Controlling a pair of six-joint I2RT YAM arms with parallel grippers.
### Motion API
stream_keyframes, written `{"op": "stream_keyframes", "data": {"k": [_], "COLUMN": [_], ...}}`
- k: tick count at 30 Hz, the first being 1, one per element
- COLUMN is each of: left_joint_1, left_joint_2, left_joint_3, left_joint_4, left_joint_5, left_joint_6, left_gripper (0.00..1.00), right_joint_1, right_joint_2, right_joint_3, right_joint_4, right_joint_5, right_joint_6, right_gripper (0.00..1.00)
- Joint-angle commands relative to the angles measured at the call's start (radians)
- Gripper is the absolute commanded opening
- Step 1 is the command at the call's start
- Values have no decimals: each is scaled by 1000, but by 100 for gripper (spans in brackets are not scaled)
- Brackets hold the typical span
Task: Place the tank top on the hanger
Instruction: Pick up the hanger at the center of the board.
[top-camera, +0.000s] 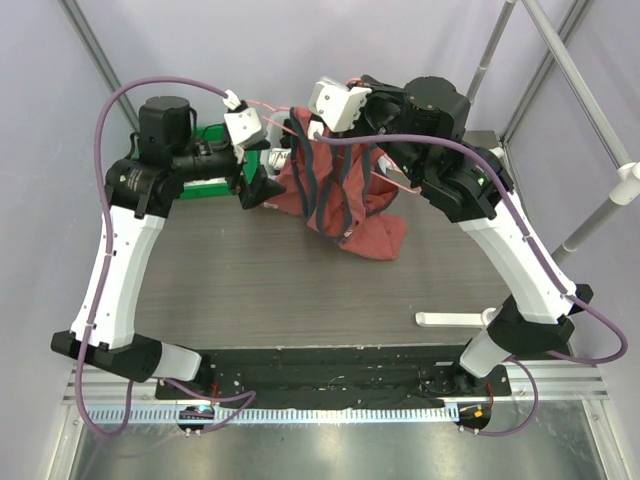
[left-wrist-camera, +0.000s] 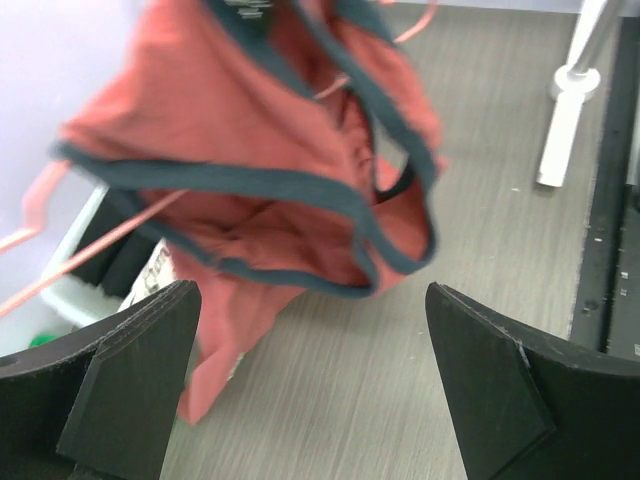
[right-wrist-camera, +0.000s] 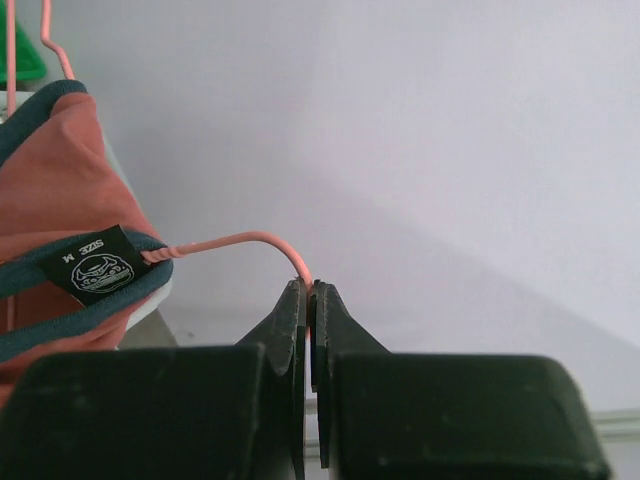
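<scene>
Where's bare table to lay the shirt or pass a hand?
Free: the table strip between the tank top and the near edge, bounded right by the white post foot. Crowded: back-left, where left gripper, bin and hanging tank top meet.

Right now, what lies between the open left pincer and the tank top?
Nothing. The left wrist view shows only bare table between the open left pincer and the hanging tank top.

The tank top, ahead of the black left gripper, is rust-red with navy trim; its black label bears white print. The hanger at the black right gripper is pink.
</scene>
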Motion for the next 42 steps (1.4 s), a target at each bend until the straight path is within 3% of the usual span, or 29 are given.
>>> {"op": "stream_keyframes", "data": {"k": [1, 13, 20, 21, 25, 28, 35, 42], "left_joint_1": [-60, -155, -177, -175, -175, -175, -175, -175], "left_joint_2": [16, 141, 173, 168, 158, 150, 139, 142], "left_joint_3": [29, 92, 82, 77, 80, 103, 144, 339], "left_joint_4": [-12, 190, 209, 207, 195, 166, 152, 144], "left_joint_5": [17, -89, -144, -150, -159, -135, -130, -224], "left_joint_6": [-10, -132, -160, -159, -143, -131, -128, -96], "left_gripper": [100, 100, 97, 93, 26, 1, 0, 0], "right_joint_1": [20, 81, 92, 92, 92, 92, 92, 92], "right_joint_2": [-4, -24, -25, -25, -17, -16, -19, -39], "right_joint_3": [56, 38, 42, 44, 50, 47, 38, -22], "right_joint_4": [217, 203, 200, 200, 200, 196, 170, 128], "right_joint_5": [79, 116, 127, 125, 129, 130, 135, 138], "right_joint_6": [-71, -22, -17, -17, -17, -11, -11, -5], "right_gripper": [1, 1, 1, 1, 1, 1, 1, 1]}}
